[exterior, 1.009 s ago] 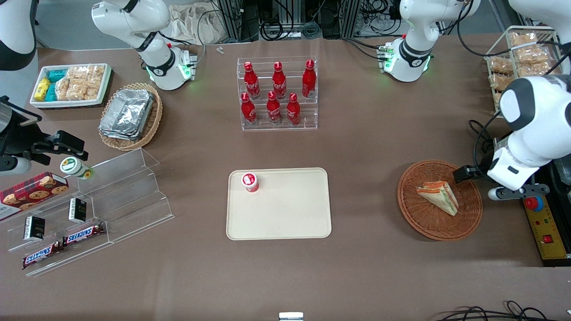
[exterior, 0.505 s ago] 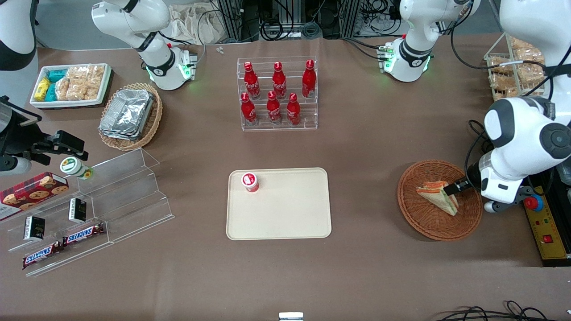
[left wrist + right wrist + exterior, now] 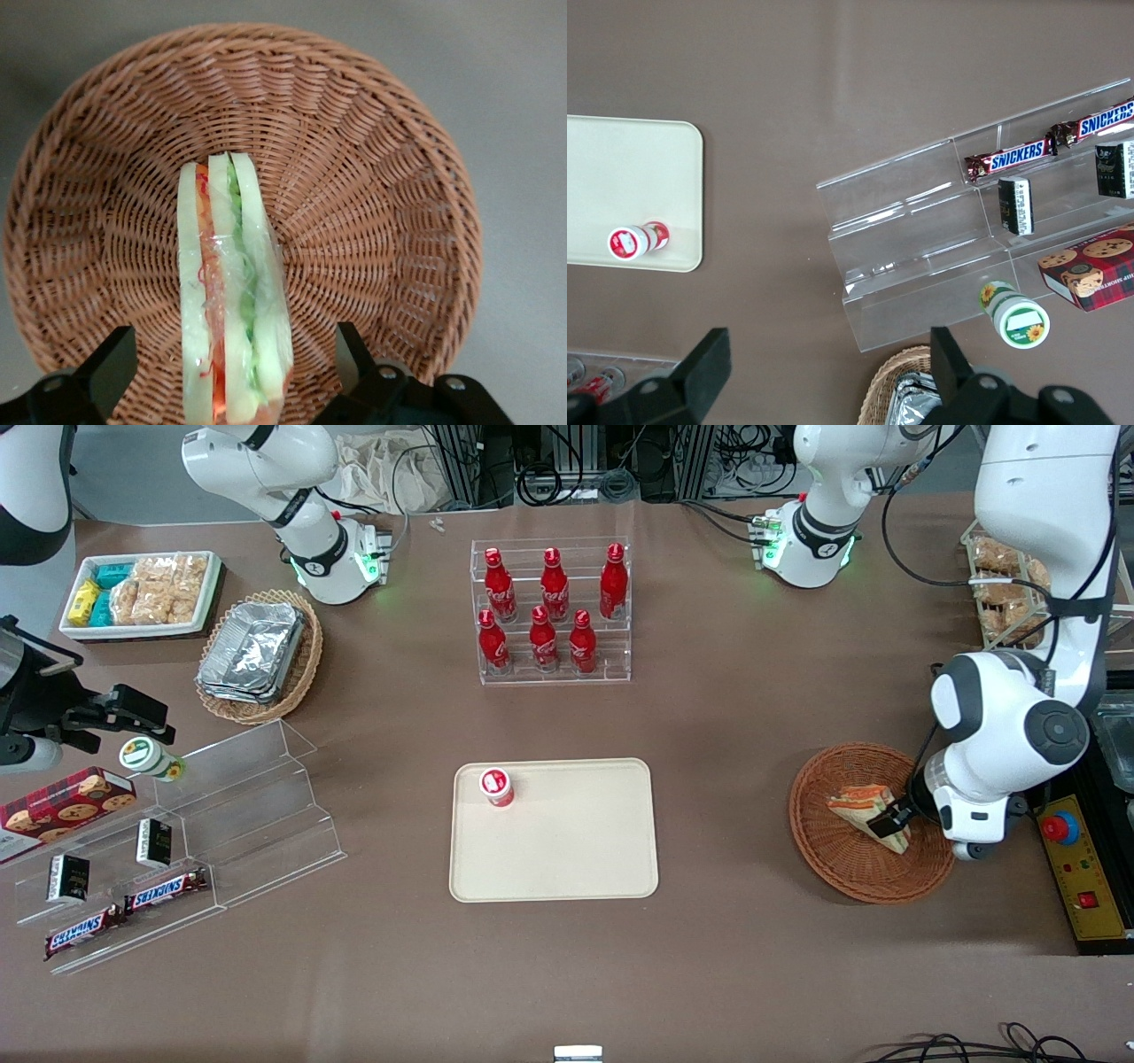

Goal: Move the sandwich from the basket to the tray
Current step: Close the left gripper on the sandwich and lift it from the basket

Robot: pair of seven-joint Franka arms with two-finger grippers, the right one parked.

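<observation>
We're right at the grab here. Nearest to the wrist camera, the gripper (image 3: 232,376) sits low over the sandwich (image 3: 232,301) with its fingers (image 3: 108,359) spread wide — one on each side of the wedge, neither touching it as far as we can tell. The sandwich lies in the basket (image 3: 372,195), standing on edge so its bread and filling layers face up.

For a clean pick, we'd say keep the wedge centred between the fingers and close across the flat bread faces, not the pointed end. The clear wrap looks slippery and the bread looks soft, so we'd guess a gentle squeeze beats a hard one — enough to hold, not enough to crush the filling. Going a touch lower first probably helps get more bread in the grip.

Farther off toward the middle of the table, the tray (image 3: 576,850) waits with a small red-capped bottle (image 3: 497,786) standing in one corner, so we'd aim for the open area.
</observation>
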